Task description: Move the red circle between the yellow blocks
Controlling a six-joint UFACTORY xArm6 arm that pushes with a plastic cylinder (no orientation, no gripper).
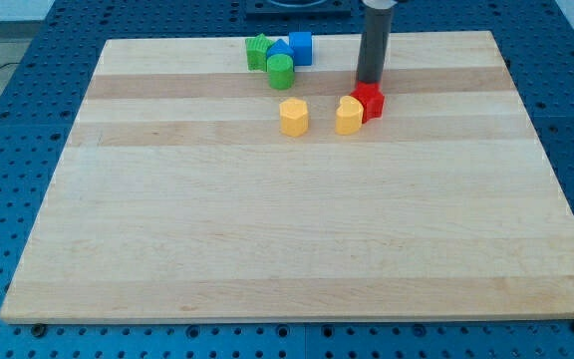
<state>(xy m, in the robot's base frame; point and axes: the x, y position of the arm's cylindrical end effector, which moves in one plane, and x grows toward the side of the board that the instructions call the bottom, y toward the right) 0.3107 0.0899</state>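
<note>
A red block, its shape hard to make out, sits on the wooden board near the view's top, right of centre. It touches a yellow block on that block's upper right. A second yellow block stands apart to the view's left, with a gap between the two yellow blocks. My tip is at the top edge of the red block, right behind it and touching or nearly touching it.
A cluster stands at the view's top: a green block, a green cylinder, a blue block and a smaller blue block. A blue perforated table surrounds the board.
</note>
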